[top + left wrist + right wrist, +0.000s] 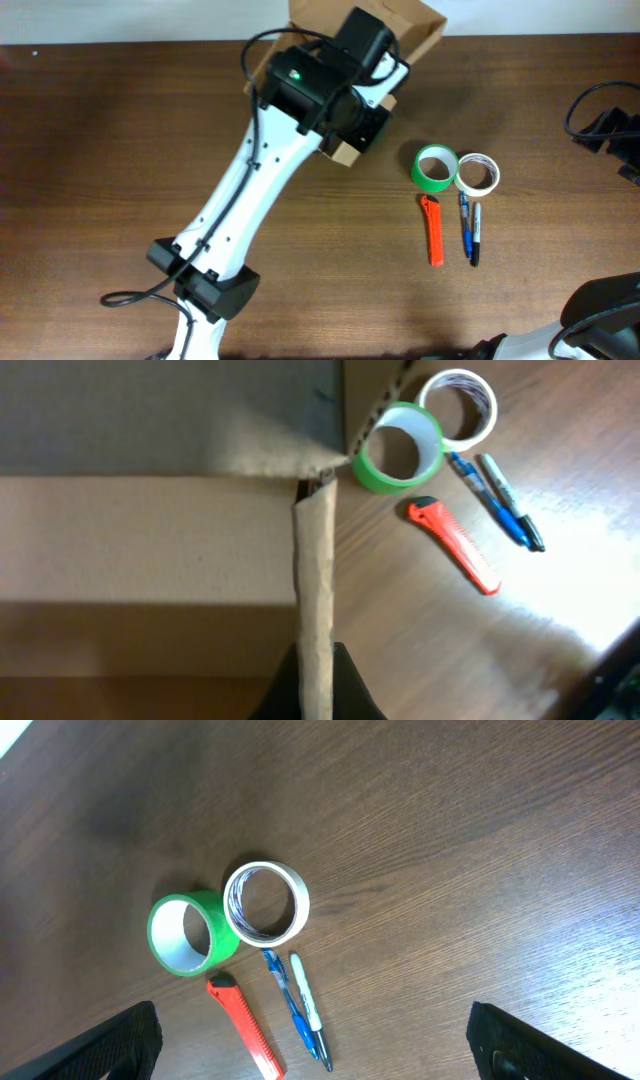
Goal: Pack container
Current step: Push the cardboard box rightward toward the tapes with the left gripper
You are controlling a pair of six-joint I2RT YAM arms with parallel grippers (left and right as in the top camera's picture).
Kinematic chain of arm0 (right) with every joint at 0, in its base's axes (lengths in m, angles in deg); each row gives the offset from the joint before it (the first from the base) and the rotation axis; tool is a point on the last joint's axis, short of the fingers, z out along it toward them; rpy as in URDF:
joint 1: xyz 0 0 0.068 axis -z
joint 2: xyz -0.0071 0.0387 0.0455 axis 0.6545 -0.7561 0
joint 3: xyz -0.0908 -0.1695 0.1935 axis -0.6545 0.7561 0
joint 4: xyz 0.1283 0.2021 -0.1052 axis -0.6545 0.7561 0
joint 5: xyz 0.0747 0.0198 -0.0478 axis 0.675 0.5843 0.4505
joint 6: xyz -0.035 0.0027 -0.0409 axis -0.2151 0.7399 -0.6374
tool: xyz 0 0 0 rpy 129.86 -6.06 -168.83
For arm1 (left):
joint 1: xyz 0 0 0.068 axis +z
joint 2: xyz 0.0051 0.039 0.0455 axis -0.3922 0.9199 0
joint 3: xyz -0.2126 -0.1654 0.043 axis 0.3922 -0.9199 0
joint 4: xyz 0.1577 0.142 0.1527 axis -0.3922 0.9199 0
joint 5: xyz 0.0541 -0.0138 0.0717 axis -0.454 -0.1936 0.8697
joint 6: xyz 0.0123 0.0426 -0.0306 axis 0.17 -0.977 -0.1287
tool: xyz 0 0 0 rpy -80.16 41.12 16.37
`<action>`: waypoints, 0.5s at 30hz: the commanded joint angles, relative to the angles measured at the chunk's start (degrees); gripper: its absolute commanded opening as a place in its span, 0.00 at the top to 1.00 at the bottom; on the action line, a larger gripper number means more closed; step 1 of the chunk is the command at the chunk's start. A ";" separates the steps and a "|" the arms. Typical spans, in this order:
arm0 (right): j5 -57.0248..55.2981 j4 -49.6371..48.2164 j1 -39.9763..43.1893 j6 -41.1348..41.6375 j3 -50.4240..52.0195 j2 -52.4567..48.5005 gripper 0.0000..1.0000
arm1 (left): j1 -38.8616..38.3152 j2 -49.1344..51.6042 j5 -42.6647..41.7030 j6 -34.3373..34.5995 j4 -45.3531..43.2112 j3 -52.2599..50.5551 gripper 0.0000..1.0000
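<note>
The tan cardboard container (pixel 422 24) is held up in the air near the table's far edge, mostly hidden under my left arm. In the left wrist view its inside (pixel 150 540) fills the left half. A thin cardboard flap (pixel 314 570) stands edge-on, and my left gripper (pixel 315 665) is shut on it. A green tape roll (pixel 434 167), a white tape roll (pixel 478 173), an orange cutter (pixel 433 230), a blue pen (pixel 465 225) and a black marker (pixel 475 235) lie to the container's right. My right gripper (pixel 325 1055) hangs open above the table, holding nothing, well to the right of the pens (pixel 300 1010).
My black right gripper and its cable hang over the right side of the table. The right arm's base (pixel 600 315) fills the near right corner. Bare brown wood (pixel 100 150) lies left of my left arm.
</note>
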 commanded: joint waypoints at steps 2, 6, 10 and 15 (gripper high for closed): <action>0.74 0.02 0.39 0.22 -1.27 -0.57 0.01 | -3.10 4.04 0.59 6.36 0.26 0.68 0.98; 0.74 0.02 0.39 0.22 -1.27 -0.57 0.01 | -4.70 9.68 -0.74 10.64 1.99 0.68 0.99; 0.74 0.02 0.39 0.24 -1.27 -0.57 0.01 | -4.68 13.31 -0.42 15.72 2.14 0.68 0.99; 0.74 0.02 0.39 0.24 -1.27 -0.57 0.01 | -4.68 17.55 3.85 22.29 1.09 0.68 0.99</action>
